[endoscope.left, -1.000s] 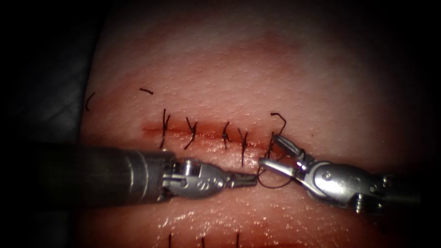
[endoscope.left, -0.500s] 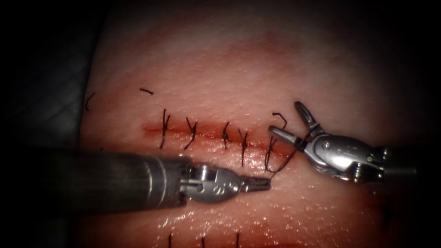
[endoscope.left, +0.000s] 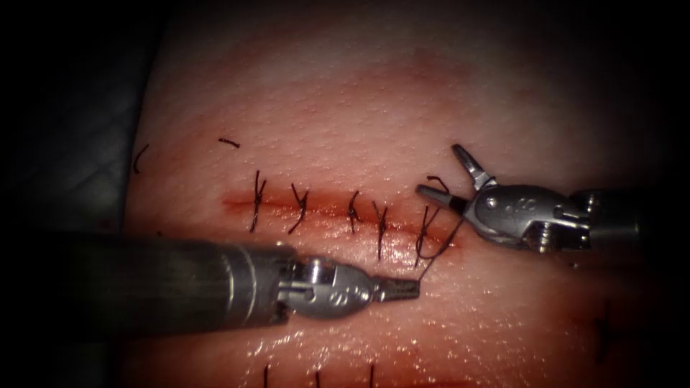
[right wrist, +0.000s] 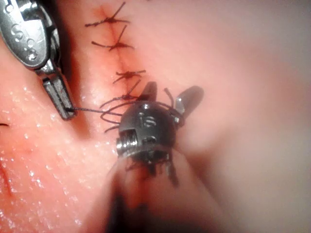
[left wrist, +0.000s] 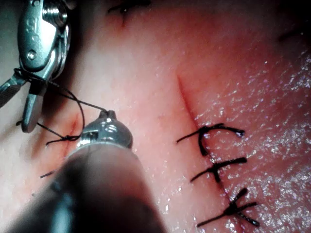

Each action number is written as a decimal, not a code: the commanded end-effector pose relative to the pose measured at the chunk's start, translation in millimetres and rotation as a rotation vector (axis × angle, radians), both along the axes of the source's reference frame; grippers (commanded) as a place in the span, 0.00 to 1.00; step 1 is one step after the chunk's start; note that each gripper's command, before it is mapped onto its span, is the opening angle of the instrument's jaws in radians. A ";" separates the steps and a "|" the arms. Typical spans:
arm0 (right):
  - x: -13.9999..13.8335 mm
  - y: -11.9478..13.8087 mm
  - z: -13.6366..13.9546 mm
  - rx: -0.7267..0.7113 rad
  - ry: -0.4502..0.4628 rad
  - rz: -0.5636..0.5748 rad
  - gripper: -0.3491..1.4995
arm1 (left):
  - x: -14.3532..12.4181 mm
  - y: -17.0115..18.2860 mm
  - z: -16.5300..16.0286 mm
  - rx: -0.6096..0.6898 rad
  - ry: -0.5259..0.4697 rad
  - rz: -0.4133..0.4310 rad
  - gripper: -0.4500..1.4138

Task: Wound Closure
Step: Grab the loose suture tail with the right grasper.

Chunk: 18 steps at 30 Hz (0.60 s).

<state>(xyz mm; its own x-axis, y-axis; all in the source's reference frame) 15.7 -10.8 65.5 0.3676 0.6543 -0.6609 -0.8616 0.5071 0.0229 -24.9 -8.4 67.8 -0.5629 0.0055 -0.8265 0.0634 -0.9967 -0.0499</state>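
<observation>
The cut (endoscope.left: 323, 208) runs across the tissue (endoscope.left: 345, 108) with several dark stitches (endoscope.left: 299, 208) over it. My left tool (endoscope.left: 413, 287) lies below the cut's right end, jaws shut on the thread (endoscope.left: 440, 250). From there the thread rises, loops at the last stitch and wraps around the base of my right tool (endoscope.left: 440, 172), whose jaws stand open just right of that stitch, holding nothing. A short thread end (endoscope.left: 437, 179) curls between them. The left wrist view shows the left tool (left wrist: 108, 115) pinching thread that runs to the right tool (left wrist: 18, 104). In the right wrist view the right tool (right wrist: 169, 94) spreads open.
Two loose cut ends of thread (endoscope.left: 228, 142) lie on the tissue above the cut's left end. More stitch ends (endoscope.left: 316, 377) stick up along the bottom edge. Dark cloth (endoscope.left: 57, 108) borders the tissue on the left. Red fluid wets the cut line.
My right tool has moved up and to the right, away from the left tool's tip, carrying the thread wrap and drawing the loop smaller. The left tool shifted slightly right, still shut on thread.
</observation>
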 end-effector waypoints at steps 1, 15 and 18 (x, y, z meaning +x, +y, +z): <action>1.6 0.0 0.8 0.015 -0.006 -0.021 0.43 | -0.6 -0.2 0.6 0.000 0.001 0.002 0.00; 2.5 -0.8 2.7 0.069 -0.061 -0.113 0.35 | -0.1 -0.4 0.5 0.007 0.002 0.008 0.00; 2.7 -1.2 3.0 0.078 -0.067 -0.124 0.26 | -0.1 -0.4 0.5 0.008 0.003 0.011 0.00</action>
<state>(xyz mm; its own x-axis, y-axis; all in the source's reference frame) 17.8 -11.8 68.0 0.4903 0.6512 -0.5793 -0.7944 0.6074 0.0104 -24.4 -8.6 67.7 -0.5652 0.0063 -0.8249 0.0744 -0.9955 -0.0586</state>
